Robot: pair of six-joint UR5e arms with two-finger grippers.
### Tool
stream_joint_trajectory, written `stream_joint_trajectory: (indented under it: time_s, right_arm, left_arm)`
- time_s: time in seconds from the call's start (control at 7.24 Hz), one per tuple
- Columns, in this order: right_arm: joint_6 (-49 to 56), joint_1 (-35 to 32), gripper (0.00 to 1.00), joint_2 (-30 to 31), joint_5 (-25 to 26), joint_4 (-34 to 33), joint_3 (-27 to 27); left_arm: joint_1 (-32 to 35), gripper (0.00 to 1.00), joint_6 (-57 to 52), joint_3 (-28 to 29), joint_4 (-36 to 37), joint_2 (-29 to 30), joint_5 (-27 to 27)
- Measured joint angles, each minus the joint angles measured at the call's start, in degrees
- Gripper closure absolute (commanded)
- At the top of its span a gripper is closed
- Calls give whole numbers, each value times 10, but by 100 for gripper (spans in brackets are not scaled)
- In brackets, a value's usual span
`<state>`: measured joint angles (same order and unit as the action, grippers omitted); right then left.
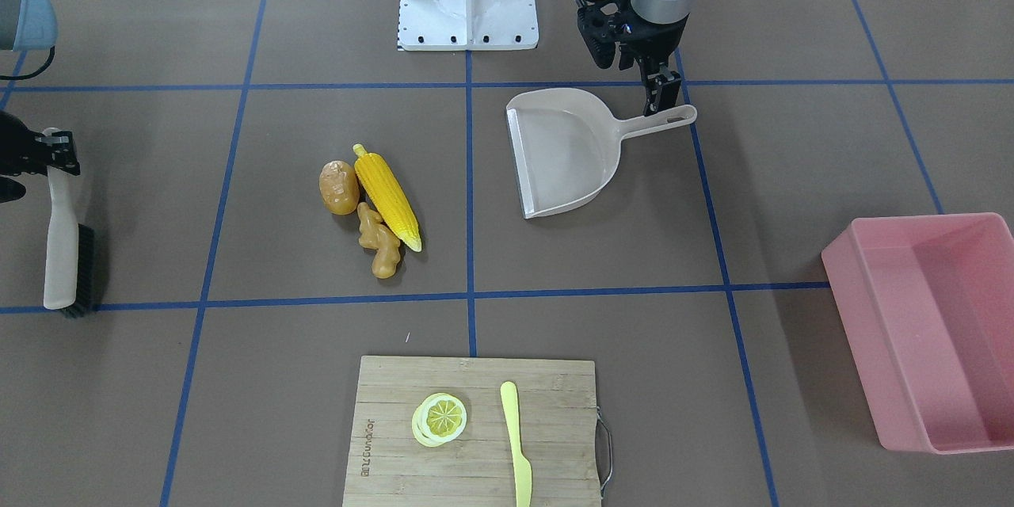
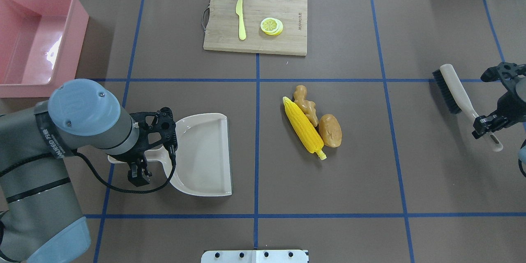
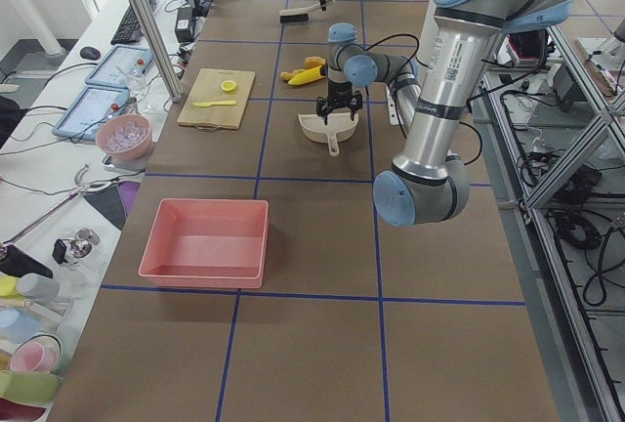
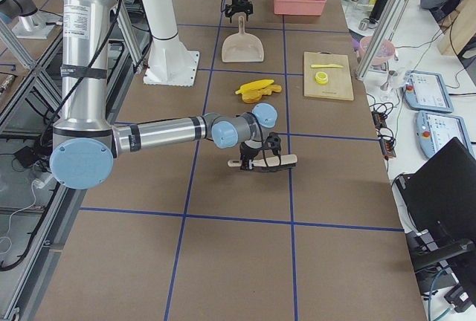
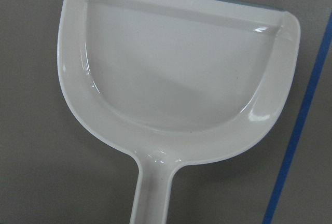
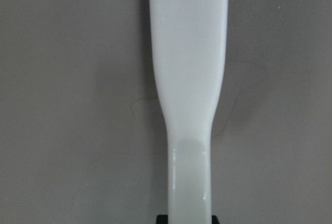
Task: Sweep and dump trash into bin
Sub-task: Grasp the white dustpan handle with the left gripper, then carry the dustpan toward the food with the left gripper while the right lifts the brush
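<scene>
Hard plastic corn cob (image 2: 303,126), potato (image 2: 330,130) and ginger root (image 2: 306,104) lie bunched on the worktop, between both sets of fingers. They look light and rollable; better swept than pinched. Right fingers (image 2: 489,125) clamp the brush handle (image 2: 464,98); left fingers (image 2: 139,172) are open above the dustpan handle (image 1: 654,123). Pink bin (image 2: 37,41) sits beyond the left fingers.

cutting board (image 2: 255,22) — burned-in brand mark, unreadable, no other text legible

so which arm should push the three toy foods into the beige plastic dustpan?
Right. The right gripper is at the handle of the white black-bristled brush, on the far side of the toy foods from the dustpan; the left gripper is above the dustpan's handle.
</scene>
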<state>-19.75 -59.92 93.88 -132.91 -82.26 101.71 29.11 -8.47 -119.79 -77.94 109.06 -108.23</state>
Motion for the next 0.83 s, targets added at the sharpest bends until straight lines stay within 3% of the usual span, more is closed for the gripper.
stream_joint_trajectory:
  time_s: [0.83]
  right_arm:
    - [2,-23,100,-104,-15,-29,16]
  left_arm:
    - [-7,0,-15,72,-73,-8,0]
